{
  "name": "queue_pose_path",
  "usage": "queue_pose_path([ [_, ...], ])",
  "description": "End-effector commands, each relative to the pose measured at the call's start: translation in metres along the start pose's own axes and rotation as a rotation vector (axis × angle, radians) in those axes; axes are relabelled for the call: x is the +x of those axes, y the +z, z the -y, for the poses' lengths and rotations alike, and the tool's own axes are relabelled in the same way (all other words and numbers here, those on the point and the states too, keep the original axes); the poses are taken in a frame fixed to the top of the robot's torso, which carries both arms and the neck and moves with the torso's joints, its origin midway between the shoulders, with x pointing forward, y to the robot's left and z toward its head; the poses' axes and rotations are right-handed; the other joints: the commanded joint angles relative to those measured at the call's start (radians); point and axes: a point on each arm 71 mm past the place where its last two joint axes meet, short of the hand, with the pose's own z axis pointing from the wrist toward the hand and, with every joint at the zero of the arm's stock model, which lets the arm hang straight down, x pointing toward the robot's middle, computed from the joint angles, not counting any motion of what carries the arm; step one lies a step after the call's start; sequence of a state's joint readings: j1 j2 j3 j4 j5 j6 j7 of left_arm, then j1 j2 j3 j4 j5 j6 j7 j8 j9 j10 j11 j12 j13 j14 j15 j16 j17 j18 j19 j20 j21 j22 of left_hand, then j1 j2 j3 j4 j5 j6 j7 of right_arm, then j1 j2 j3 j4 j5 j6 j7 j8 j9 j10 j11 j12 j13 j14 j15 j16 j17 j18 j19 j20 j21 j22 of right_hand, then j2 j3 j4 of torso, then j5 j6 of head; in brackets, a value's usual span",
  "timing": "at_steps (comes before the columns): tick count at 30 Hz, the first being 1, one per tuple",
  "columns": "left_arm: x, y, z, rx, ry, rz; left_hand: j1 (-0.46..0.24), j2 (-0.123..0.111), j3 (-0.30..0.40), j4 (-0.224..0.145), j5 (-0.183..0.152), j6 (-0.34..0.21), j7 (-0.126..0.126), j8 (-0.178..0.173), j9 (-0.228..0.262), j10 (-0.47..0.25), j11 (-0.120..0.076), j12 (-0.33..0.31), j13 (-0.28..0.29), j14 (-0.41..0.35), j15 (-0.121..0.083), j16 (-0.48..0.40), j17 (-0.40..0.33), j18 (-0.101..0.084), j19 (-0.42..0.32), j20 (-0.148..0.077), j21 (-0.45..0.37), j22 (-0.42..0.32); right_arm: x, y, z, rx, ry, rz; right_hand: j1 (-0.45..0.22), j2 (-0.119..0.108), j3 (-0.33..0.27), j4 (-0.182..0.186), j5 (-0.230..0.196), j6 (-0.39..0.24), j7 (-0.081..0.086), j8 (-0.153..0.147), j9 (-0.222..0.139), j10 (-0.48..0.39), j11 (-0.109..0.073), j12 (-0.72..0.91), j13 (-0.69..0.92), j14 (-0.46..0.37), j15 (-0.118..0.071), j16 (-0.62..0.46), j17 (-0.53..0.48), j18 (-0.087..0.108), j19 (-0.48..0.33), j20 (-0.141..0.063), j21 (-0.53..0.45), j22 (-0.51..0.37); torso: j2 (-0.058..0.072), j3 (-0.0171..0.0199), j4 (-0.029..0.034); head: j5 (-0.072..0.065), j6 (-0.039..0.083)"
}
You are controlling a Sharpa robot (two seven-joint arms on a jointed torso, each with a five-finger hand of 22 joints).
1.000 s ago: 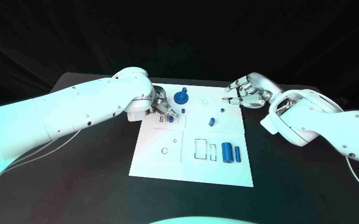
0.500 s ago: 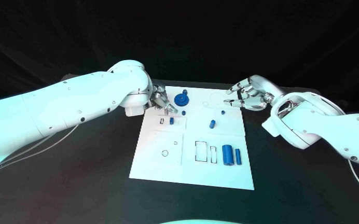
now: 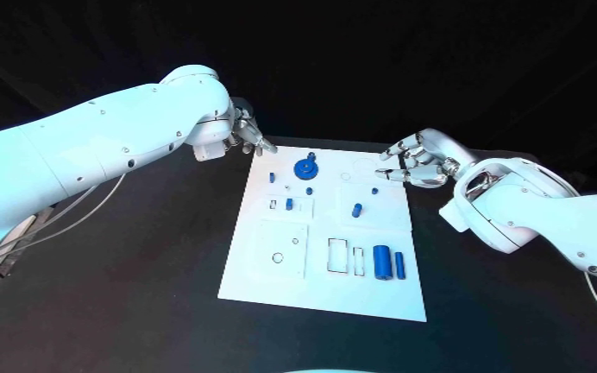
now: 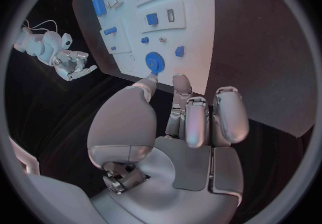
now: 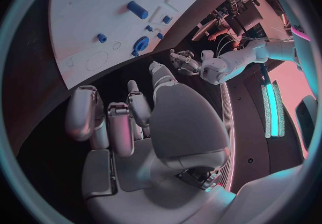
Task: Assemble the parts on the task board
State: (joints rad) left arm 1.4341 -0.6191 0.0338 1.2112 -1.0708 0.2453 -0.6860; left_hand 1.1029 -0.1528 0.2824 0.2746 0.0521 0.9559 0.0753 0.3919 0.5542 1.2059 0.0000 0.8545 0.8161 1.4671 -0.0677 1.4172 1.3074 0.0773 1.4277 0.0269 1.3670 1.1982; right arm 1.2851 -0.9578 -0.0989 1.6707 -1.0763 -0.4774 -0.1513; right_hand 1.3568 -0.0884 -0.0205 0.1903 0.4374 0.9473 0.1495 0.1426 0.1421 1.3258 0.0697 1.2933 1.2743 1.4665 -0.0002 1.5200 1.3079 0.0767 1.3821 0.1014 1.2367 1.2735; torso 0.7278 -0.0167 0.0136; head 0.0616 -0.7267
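the task board lies flat in the middle of the black surface, with its blue parts spread over it: a round gear-like part nearest the left hand's fingers, small pegs mid-board, and two upright cylinders farthest from both hands. a second ago the left hand hovered low over the small blue part by the gear; it has since pulled back off the board's corner, carrying nothing, so that placing looks finished and another part is probably due. its fingers are loosely curled, apart and empty. the right hand waits just beside the board's other far corner, fingers half spread, holding nothing.
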Motion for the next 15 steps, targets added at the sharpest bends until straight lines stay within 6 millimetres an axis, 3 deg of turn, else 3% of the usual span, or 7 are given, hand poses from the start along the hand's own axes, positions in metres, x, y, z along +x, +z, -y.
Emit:
queue_pose_path([
  [1, -0.003, 0.004, 0.001, 0.012, 0.013, 0.021, 0.010, -0.003, -0.010, 0.002, -0.001, 0.010, 0.002, -0.006, -0.004, 0.005, 0.002, 0.006, 0.002, 0.061, 0.005, -0.001, 0.119, -0.002, 0.000, 0.005, -0.001, 0.002, 0.001, 0.000, -0.001, -0.007, -0.003, -0.001, -0.003, 0.003, -0.005, 0.001, 0.004, 0.004, 0.000, 0.006, -0.001, -0.005, -0.005, -0.004, -0.001, 0.075, -0.008, -0.007, 0.145, 0.008, -0.006, -0.004, -0.003, -0.002, 0.001, -0.0013, -0.0007, 0.002, -0.001],
  [3, -0.003, 0.007, 0.001, 0.002, 0.020, 0.014, 0.012, -0.003, -0.019, 0.007, -0.001, 0.013, 0.001, -0.007, -0.008, 0.007, 0.002, 0.010, 0.003, 0.061, 0.005, -0.001, 0.119, -0.003, 0.001, 0.005, 0.000, 0.004, 0.001, 0.001, -0.001, -0.008, -0.003, -0.002, -0.003, 0.003, -0.005, 0.001, 0.004, 0.004, 0.000, 0.006, -0.001, -0.005, -0.005, -0.004, -0.001, 0.075, -0.008, -0.007, 0.145, 0.008, -0.006, -0.004, -0.003, -0.002, 0.001, -0.0025, -0.0011, 0.003, -0.002],
  [15, 0.014, 0.032, 0.003, -0.030, 0.034, -0.022, 0.005, 0.005, -0.054, 0.016, -0.001, 0.018, 0.002, -0.014, -0.021, 0.007, 0.002, 0.013, 0.002, 0.061, 0.005, -0.001, 0.119, -0.003, 0.003, 0.005, 0.001, 0.007, 0.004, 0.002, -0.003, -0.014, -0.001, -0.007, -0.003, 0.004, -0.005, 0.001, 0.005, 0.004, 0.000, 0.007, -0.001, -0.005, -0.005, -0.003, -0.001, 0.075, -0.008, -0.007, 0.145, 0.008, -0.007, -0.004, -0.005, -0.003, 0.002, 0.0001, -0.0033, 0.005, -0.005],
])
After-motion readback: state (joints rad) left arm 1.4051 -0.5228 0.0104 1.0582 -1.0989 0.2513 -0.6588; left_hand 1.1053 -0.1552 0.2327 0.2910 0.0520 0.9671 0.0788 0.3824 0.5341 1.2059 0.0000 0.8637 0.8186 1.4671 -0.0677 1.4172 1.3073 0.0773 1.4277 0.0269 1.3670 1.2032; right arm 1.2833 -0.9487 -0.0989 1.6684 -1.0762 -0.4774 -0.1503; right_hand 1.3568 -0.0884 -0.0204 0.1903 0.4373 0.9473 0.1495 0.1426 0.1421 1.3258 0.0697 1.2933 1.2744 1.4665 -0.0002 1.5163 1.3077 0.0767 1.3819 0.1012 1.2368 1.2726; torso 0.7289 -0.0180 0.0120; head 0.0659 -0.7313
